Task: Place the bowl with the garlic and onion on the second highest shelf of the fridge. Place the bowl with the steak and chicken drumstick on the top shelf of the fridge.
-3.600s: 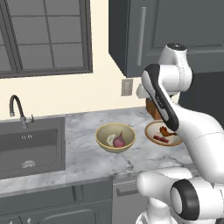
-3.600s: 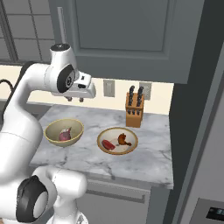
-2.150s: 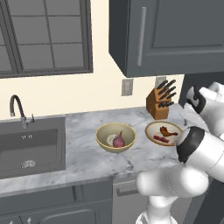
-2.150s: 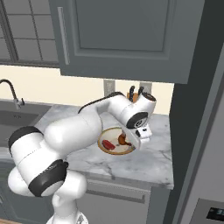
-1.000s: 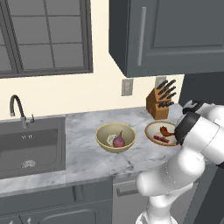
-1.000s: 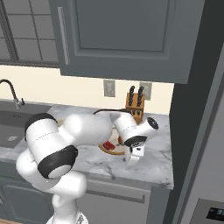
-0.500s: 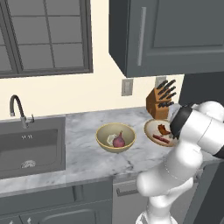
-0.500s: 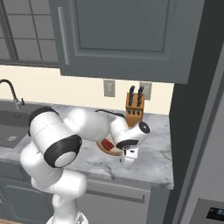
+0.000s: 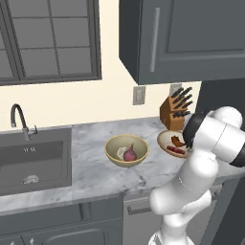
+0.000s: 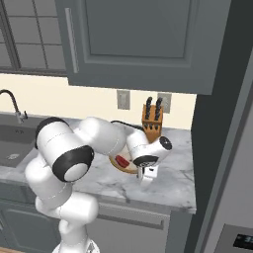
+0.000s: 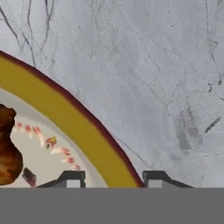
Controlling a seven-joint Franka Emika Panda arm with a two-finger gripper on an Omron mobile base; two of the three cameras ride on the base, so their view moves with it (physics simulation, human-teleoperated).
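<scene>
Meat bowl (image 11: 83, 127) w/ steak (image 9: 176, 150) & drumstick (image 11: 8, 151) sits on counter (image 11: 166, 65); gripper (image 11: 112, 177) straddles rim at 6 o'clock, jaws narrowly apart, rim held; step: grasp; next: lift.

– Light? Even, flat, rendered; no visible lamp. No shadow lay under the upper cabinet (image 9: 182, 38), darkening the wall just below it. No glare on the marble counter (image 9: 91, 158).

– Sharpness? Both base views were crisp to the edges, no bending. Hand view was coarse and blurry up close: bowl rim (image 11: 83, 127) sharp, but counter veins soft beside it.
</scene>
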